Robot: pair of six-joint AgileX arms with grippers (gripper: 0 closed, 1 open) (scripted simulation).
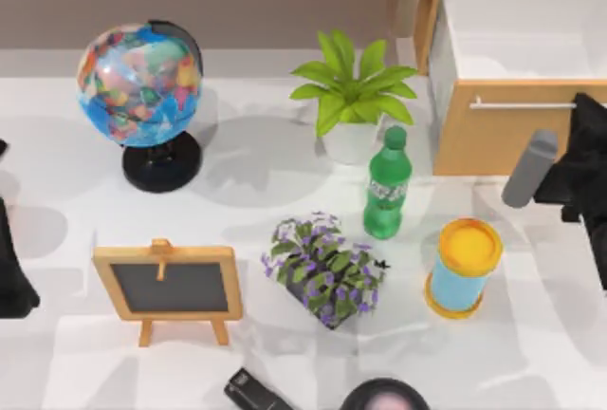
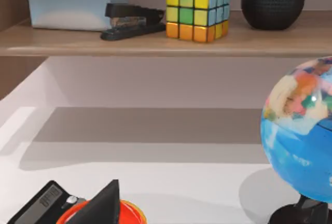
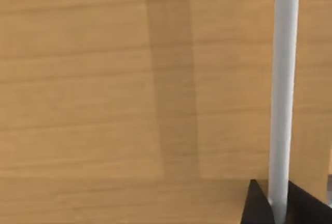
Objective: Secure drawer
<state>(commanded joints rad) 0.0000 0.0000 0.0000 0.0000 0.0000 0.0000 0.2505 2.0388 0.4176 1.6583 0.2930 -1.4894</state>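
Drawer, large box with light tan wooden front panel (image 1: 493,135) and white inner walls, stands pulled open at the counter's far right corner. Right tool (image 3: 277,208) sits directly against the front panel; its dark fingers (image 3: 254,206) stand on either side of the thin silver bar handle (image 3: 282,79), whether clamped I cannot tell. Left tool (image 2: 106,203) is parked at the counter's left edge, well apart from the drawer, its state unreadable.
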